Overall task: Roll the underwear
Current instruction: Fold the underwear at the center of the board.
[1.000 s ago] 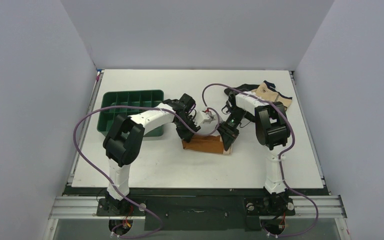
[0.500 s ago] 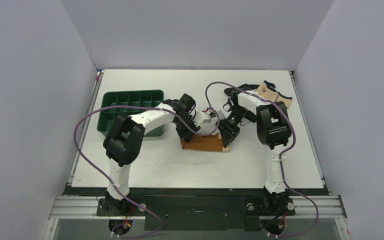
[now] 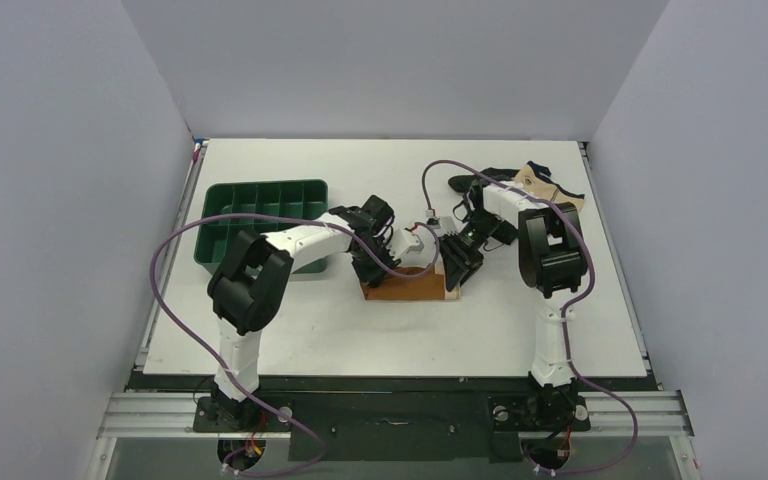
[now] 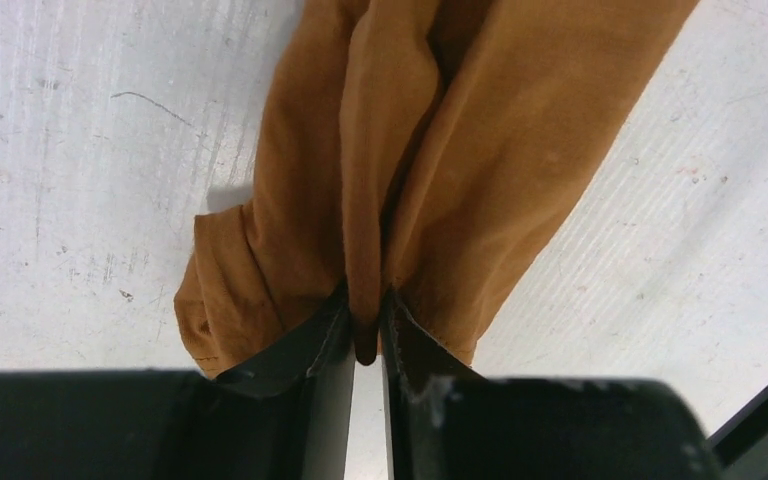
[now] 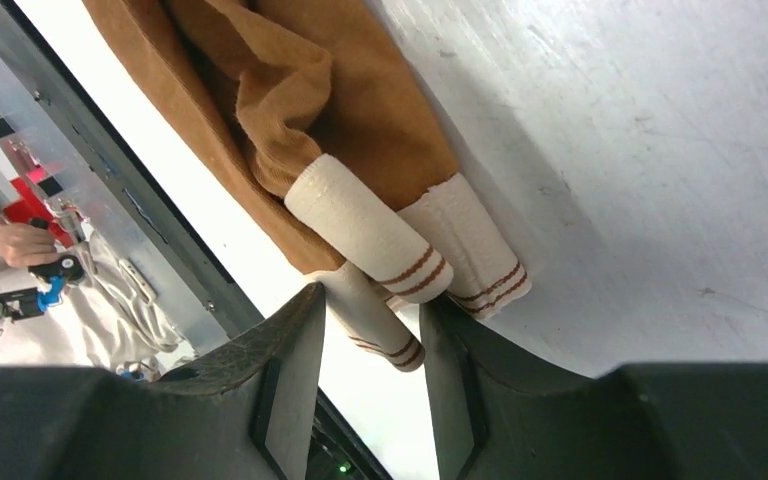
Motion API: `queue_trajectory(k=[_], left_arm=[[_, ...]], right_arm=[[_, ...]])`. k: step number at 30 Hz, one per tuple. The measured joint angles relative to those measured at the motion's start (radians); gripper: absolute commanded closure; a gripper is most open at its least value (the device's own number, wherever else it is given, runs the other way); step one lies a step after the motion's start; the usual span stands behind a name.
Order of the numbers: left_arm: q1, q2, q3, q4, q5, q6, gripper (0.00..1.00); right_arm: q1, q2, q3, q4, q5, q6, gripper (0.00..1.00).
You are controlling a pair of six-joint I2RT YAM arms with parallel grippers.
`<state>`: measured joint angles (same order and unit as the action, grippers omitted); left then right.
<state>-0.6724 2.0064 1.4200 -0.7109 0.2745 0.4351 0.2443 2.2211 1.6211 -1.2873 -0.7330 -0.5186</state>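
Note:
The underwear (image 3: pixel 412 287) is a rust-brown strip lying flat on the white table between my two grippers. My left gripper (image 3: pixel 377 266) is at its left end. In the left wrist view that gripper (image 4: pixel 365 322) is shut on a raised fold of the brown fabric (image 4: pixel 460 150). My right gripper (image 3: pixel 457 264) is at the right end. In the right wrist view it (image 5: pixel 372 298) stands open. The cream waistband (image 5: pixel 370 230) with brown stripes is bunched in folds, and one fold hangs loose in the gap between the fingers.
A green compartment tray (image 3: pixel 265 186) sits at the back left, just behind the left arm. A black garment (image 3: pixel 468 183) and a beige garment with dark trim (image 3: pixel 550 190) lie at the back right, by the right arm's elbow.
My right gripper has opened off the waistband end and drawn slightly back. My left gripper keeps its pinch on the fabric and has hardly moved.

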Motion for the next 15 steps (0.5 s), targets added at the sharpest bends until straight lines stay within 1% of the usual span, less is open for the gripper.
queue_trajectory(k=[4,6,8,10,15], left_arm=[[-0.003,-0.017,-0.025,0.032,-0.027,-0.036,0.9],[-0.005,-0.022,-0.033,0.042,-0.034,-0.052,0.9],[-0.005,-0.024,-0.037,0.049,-0.036,-0.067,0.9],[-0.005,-0.024,-0.037,0.051,-0.036,-0.079,0.9],[-0.005,-0.025,-0.037,0.052,-0.036,-0.097,0.9]], right_arm=[[-0.006,-0.018,-0.032,0.025,-0.015,0.024,0.62],[-0.008,-0.028,-0.045,0.032,-0.016,0.021,0.6],[-0.008,-0.035,-0.05,0.032,-0.02,0.009,0.57],[-0.01,-0.037,-0.049,0.031,-0.031,-0.005,0.55],[-0.021,-0.035,-0.016,-0.025,-0.085,-0.07,0.54]])
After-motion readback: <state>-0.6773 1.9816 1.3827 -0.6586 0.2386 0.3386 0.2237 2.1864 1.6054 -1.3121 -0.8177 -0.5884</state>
